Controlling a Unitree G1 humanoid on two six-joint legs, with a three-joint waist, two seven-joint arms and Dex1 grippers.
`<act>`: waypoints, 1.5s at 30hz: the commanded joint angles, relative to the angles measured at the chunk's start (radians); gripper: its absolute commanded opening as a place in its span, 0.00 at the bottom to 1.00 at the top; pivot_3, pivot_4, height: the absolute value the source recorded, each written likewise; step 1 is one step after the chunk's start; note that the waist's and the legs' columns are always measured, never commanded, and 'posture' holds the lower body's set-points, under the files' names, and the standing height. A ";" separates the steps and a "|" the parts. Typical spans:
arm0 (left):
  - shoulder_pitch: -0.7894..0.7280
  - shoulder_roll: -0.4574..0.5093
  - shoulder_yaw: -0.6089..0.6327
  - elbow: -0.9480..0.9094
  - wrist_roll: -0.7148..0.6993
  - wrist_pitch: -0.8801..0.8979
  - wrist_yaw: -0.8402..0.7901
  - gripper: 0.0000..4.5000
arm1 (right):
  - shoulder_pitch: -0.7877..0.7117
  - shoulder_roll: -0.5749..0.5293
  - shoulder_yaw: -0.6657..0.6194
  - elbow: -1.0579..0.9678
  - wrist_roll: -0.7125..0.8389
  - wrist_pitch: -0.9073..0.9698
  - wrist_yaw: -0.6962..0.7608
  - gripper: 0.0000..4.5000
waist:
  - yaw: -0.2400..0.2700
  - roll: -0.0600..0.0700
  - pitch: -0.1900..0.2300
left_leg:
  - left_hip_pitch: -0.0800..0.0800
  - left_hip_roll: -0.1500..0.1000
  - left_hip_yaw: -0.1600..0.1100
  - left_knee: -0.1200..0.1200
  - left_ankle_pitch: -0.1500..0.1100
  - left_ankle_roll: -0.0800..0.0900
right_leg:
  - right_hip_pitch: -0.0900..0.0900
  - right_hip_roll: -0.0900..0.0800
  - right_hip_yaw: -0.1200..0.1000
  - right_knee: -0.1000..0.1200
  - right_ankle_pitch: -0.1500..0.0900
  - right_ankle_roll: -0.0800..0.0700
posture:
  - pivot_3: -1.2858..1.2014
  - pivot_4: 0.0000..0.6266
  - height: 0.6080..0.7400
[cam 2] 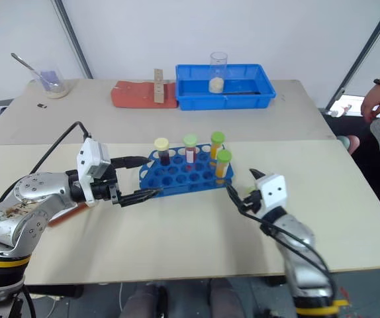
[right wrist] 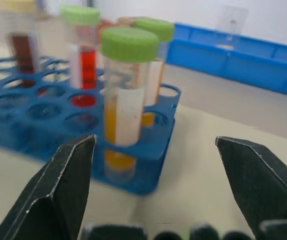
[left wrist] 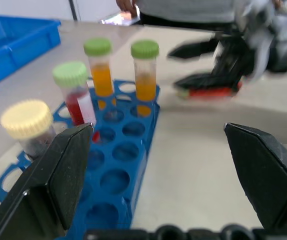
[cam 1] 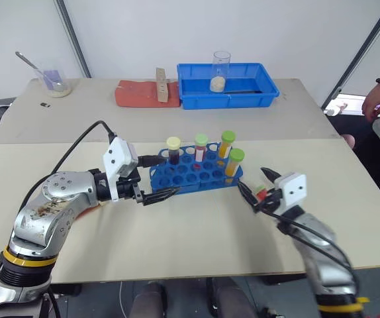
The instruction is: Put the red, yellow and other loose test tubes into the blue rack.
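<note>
Up top center, blue tray (cam 1: 196, 98) with a clear beaker (cam 1: 220, 70) of pale stuff standing in it. Just left, touching it, red pad (cam 1: 137, 94) with a wooden block (cam 1: 160, 85). Upper left, beaker with spoon (cam 1: 51, 81). Right edge, somebody's hand (cam 1: 379, 99), bracelet on wrist.

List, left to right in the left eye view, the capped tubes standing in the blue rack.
Yellow-capped tube with dark contents → green-capped tube with red contents → green-capped tube with orange contents, back row → green-capped tube with orange contents, front right corner.
</note>
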 commanded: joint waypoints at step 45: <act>0.142 -0.037 -0.034 -0.099 -0.006 -0.178 -0.154 1.00 | -0.687 -0.569 0.337 0.184 0.208 1.092 0.453 0.23 | 0.004 0.000 0.000 | -0.004 -0.001 0.000 0.000 0.000 0.001 | -0.002 0.000 0.000 -0.003 0.001 0.002 | 0.52 0.24 1.00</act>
